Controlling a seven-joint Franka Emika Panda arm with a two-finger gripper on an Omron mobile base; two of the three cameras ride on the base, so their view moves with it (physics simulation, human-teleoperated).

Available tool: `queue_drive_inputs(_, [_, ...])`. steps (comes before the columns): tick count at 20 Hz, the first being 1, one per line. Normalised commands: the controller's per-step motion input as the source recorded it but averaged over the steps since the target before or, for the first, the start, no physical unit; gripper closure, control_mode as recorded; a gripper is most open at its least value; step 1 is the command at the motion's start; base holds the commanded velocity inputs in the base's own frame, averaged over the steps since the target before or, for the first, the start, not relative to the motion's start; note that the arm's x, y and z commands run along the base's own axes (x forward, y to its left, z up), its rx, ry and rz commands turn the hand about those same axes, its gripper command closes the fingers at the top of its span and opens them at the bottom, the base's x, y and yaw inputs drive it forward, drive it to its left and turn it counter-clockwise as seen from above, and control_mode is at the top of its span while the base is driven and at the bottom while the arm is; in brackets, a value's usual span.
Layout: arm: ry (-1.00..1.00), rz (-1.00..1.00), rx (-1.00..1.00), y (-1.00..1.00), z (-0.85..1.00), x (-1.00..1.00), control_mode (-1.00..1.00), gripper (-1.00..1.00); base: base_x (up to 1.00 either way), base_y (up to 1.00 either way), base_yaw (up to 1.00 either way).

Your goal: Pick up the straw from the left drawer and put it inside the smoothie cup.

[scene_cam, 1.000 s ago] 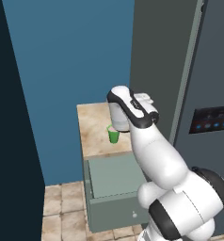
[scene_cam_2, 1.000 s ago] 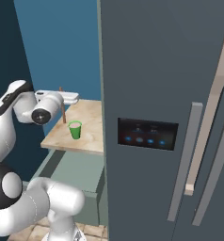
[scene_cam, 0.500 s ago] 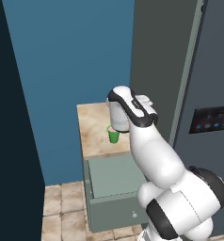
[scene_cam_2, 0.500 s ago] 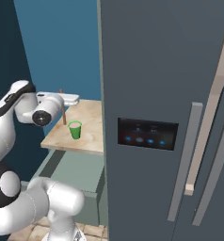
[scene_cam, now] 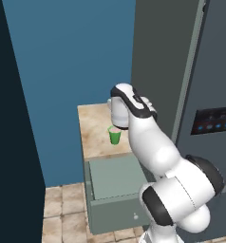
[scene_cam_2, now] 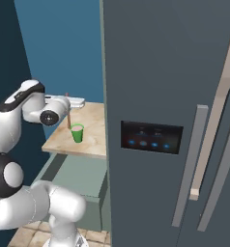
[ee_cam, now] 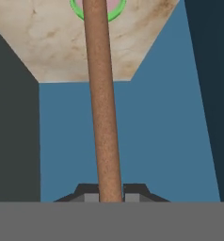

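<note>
Judging by its thin, straight, rigid-looking orange-brown shaft, the straw should handle as light and stiff, apt to pivot, so a hold near one end, as now, suits it. The gripper is clamped on the straw's near end, its far end beside the green cup with pinkish contents, on the marbled surface beyond the open drawer.

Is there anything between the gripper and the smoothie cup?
Just the straw. In the hand view it runs from the shut gripper up toward the smoothie cup on the counter; nothing else is between them.
</note>
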Motion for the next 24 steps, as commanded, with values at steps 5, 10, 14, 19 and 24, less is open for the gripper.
queue_drive_inputs(5, [0.01, 0.0, 0.0, 0.0, -0.14, 0.12, -1.0, 1.0, 0.0, 0.0, 0.0])
queue_drive_inputs(10, [0.0, 0.0, 0.0, 0.0, -0.1, 0.04, -1.0, 1.0, 0.0, 0.0, 0.0])
queue_drive_inputs(14, [0.0, 0.0, 0.0, 0.0, -0.08, 0.01, -1.0, 1.0, 0.0, 0.0, 0.0])
queue_drive_inputs(19, [0.0, 0.0, 0.0, 0.0, -0.03, 0.05, -1.0, 1.0, 0.0, 0.0, 0.0])
queue_drive_inputs(24, [0.0, 0.0, 0.0, 0.0, -0.02, 0.08, -1.0, 1.0, 0.0, 0.0, 0.0])
